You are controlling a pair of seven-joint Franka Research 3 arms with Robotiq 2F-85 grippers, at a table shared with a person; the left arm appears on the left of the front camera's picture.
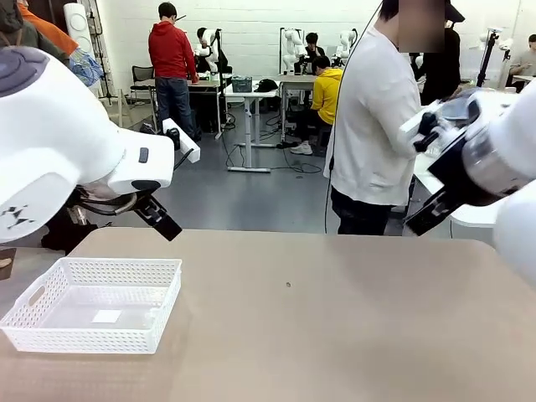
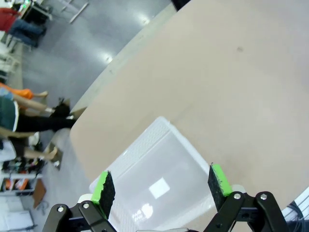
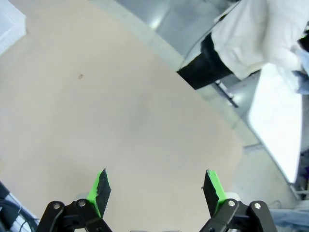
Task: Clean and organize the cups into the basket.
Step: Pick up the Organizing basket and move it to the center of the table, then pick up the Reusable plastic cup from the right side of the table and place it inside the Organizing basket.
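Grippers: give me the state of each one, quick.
Left gripper: open, jaws wide, empty, over the basket.
Right gripper: open, jaws wide, empty, over the table.

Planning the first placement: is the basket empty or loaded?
Empty. The basket stands upright, its floor bare apart from a white label.

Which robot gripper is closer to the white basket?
The left. The left gripper hangs open over the basket; the right gripper is open above the table, well off to the basket's side.
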